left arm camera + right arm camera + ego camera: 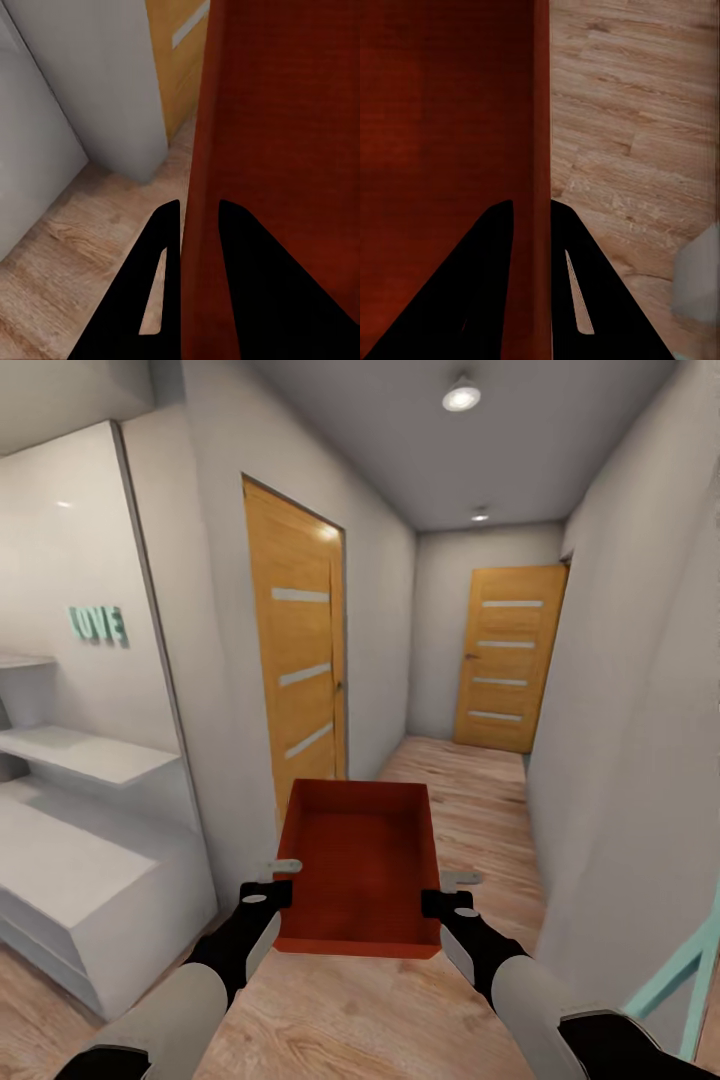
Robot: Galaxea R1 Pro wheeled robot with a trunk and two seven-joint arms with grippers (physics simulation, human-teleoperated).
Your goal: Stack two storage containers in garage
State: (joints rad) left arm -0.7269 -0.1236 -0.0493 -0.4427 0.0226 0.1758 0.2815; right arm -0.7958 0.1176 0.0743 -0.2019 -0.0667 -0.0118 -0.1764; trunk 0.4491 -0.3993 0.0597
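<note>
The robot is carrying one storage container [362,865] down a hallway, and both pincers are clamping it. The left gripper [268,895] is pinching the box's left wall, one finger inside and one outside, as the left wrist view is showing [199,225]. The right gripper [440,900] is doing the same on the right wall [532,217]. So the orange-red box is sitting squarely between the two pincers, open side up, its long axis running straight ahead of them toward the far door [508,657]. Neither arm is nearer; the load is shared evenly. Light wood plank floor [480,810] is lying under the box, so my read is that this is not the garage yet and the haul is roughly midway. Up to the left, nearer than the first door [300,670], mint letters [98,624] on the white wall are reading "LOVE".
</note>
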